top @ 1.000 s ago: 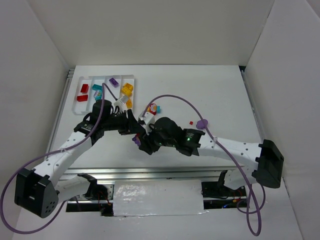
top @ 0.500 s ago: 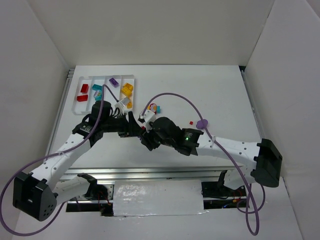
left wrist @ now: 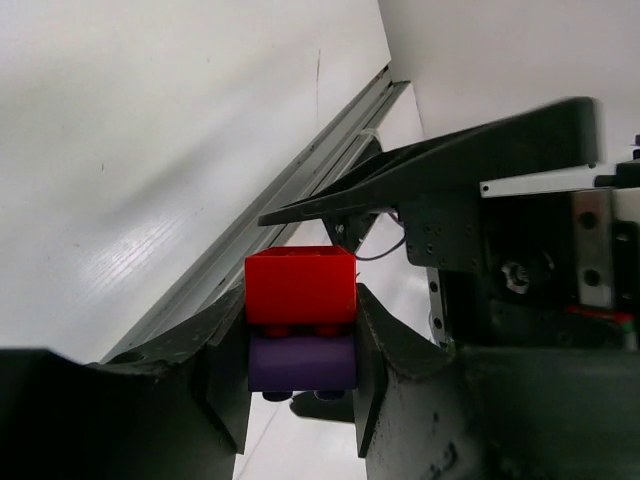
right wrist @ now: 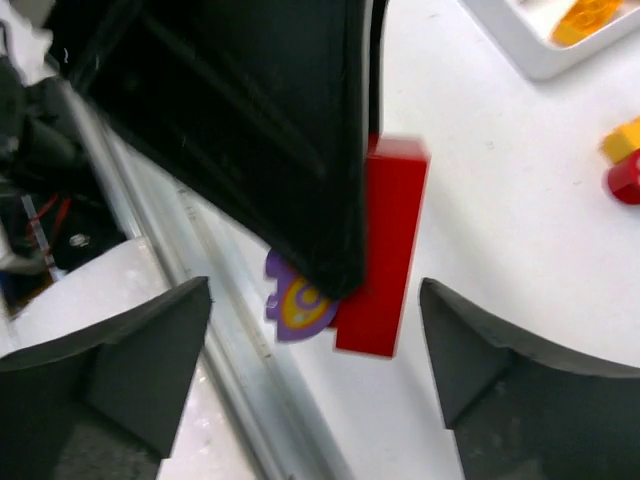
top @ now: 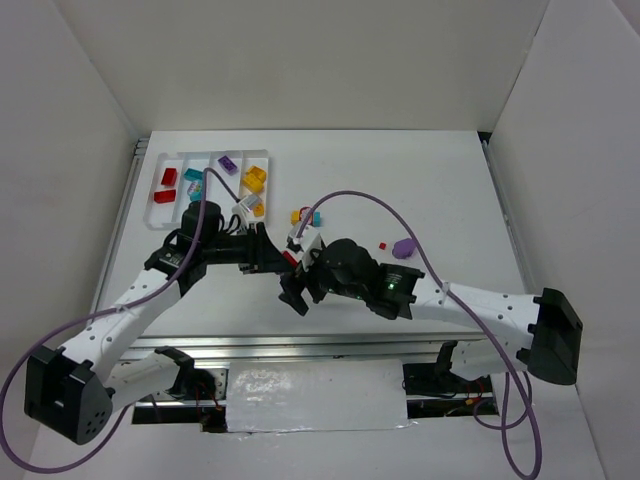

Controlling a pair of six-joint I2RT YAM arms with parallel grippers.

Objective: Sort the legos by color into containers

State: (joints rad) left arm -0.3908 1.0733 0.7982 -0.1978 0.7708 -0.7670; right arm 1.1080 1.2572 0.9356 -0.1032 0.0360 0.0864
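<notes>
While between left fingers [left wrist: 228, 375], red-over-purple stacked brick [left wrist: 300, 322]

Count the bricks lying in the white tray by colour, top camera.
Red plastic bricks: 2
Teal plastic bricks: 2 (one partly behind a cable)
Purple plastic brick: 1
Yellow plastic bricks: 2
Total: 7 in the white compartment tray
Not counted: the red-on-purple brick stack clamped in the left gripper.
</notes>
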